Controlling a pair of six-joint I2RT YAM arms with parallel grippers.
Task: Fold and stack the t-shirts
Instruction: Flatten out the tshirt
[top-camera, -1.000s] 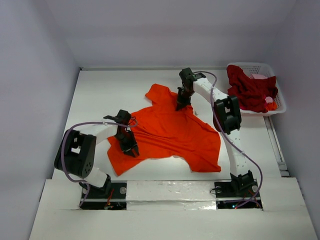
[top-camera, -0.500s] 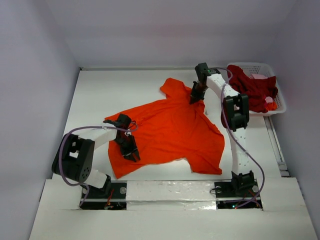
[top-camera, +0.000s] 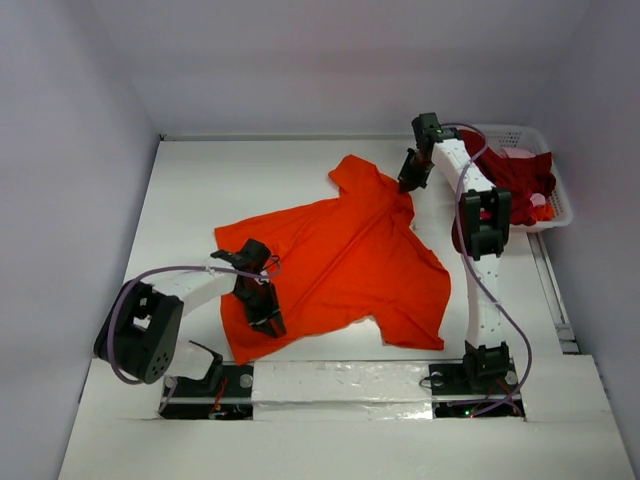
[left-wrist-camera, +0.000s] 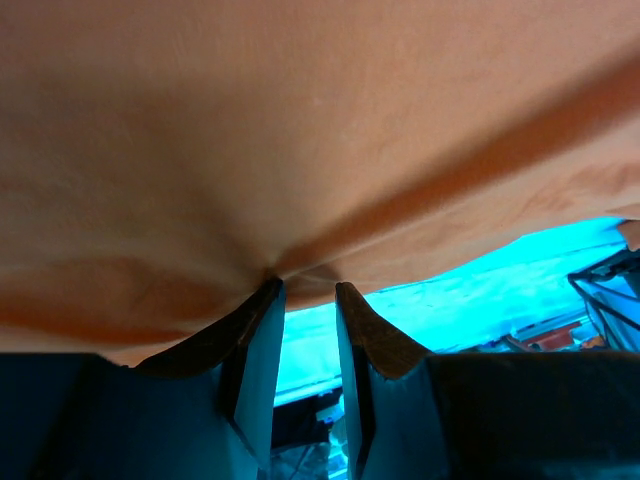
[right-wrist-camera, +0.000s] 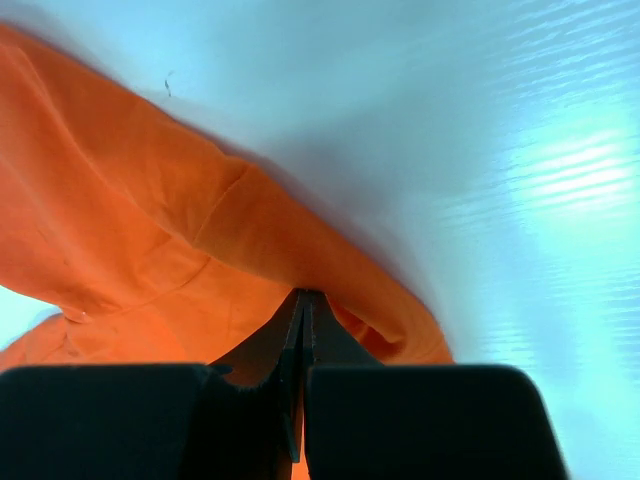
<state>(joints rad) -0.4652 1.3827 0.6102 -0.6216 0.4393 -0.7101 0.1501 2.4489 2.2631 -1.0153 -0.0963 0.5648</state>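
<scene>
Starting at the right gripper (top-camera: 410, 186): its jaws are seen pressed flat together in the right wrist view, with a fold of the orange-red t-shirt (top-camera: 345, 255) nipped at the tips, so it's clenched on cloth, no doubt there. That pinch is made at the shirt's far right edge, just beside a short sleeve that is laid out toward the back of the white table (top-camera: 200, 185). Over at the left gripper (top-camera: 270, 318), the jaws are held only a little apart, and in the left wrist view the orange-red t-shirt (left-wrist-camera: 320, 130) is seen beyond the bare fingertips, with creases drawn together right at the tips, but no cloth is grasped there, and the gap between the jaws is in plain view. That gripper is over the shirt's near left part, close to the bottom corner. Between the two grippers the shirt is spread slantwise across the middle of the table, mostly flat with a few wrinkles. Further out, the dark crimson t-shirt (top-camera: 510, 180) is bunched inside the white lattice basket (top-camera: 558, 212) at the far right corner, and a bit of pink cloth (top-camera: 517, 153) can be spotted behind it.
</scene>
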